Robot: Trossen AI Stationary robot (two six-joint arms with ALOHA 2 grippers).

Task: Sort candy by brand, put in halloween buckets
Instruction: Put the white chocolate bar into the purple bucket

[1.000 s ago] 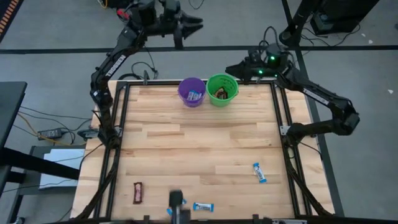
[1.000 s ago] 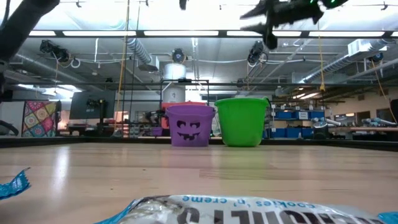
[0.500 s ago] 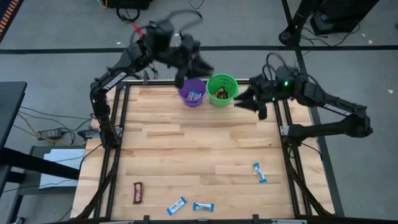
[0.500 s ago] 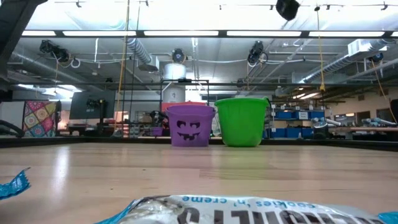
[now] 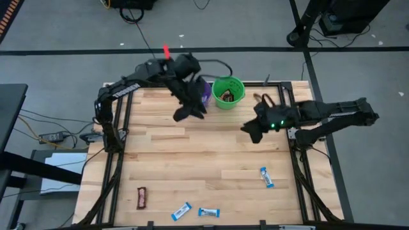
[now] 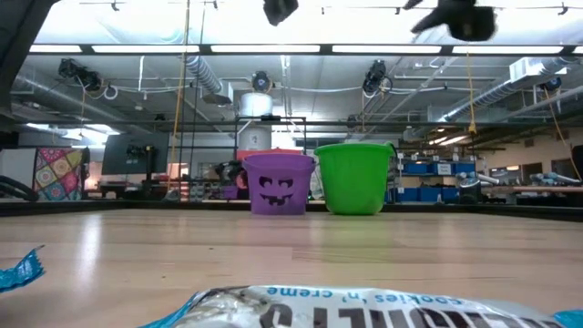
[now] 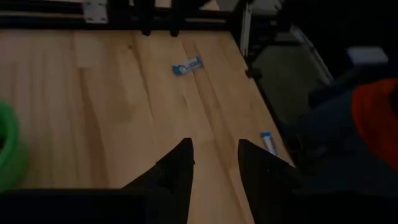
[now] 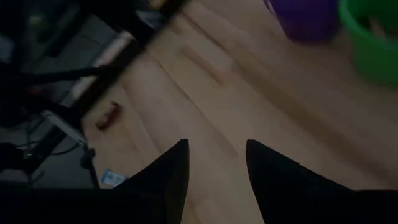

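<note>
1. Standing side by side at the far edge of the table (image 5: 204, 150), the purple bucket (image 6: 277, 183) and the green bucket (image 5: 228, 92) almost touch; from above, the green one holds dark-wrapped candy, while the purple one is mostly hidden under the left arm, so its contents cannot be told.
2. The left gripper (image 5: 183, 114) hangs above the wood just in front of the purple bucket, its two fingers (image 7: 177, 171) parted with only bare table between them.
3. The right gripper (image 5: 249, 131) hovers in front of the green bucket and toward the right rail, fingers (image 8: 171, 168) likewise apart and holding nothing.
4. Loose candy lies well away from both grippers, along the near side: a brown bar (image 5: 142, 198) near the left front corner, and two blue-and-white bars (image 5: 182, 211) (image 5: 209, 213) close together at the front edge.
5. A third blue-and-white bar (image 5: 266, 177) sits alone toward the right rail, nearer the right gripper than the others but still well apart from it.
6. The left wrist view shows one blue bar (image 7: 187, 65) on the planks and another (image 7: 268, 142) by the frame; the right wrist view shows the brown bar (image 8: 109, 116) near a corner.
7. A broad stretch of bare wood lies between the grippers and the near-side candy; black rails run along the table's left and right sides.
</note>
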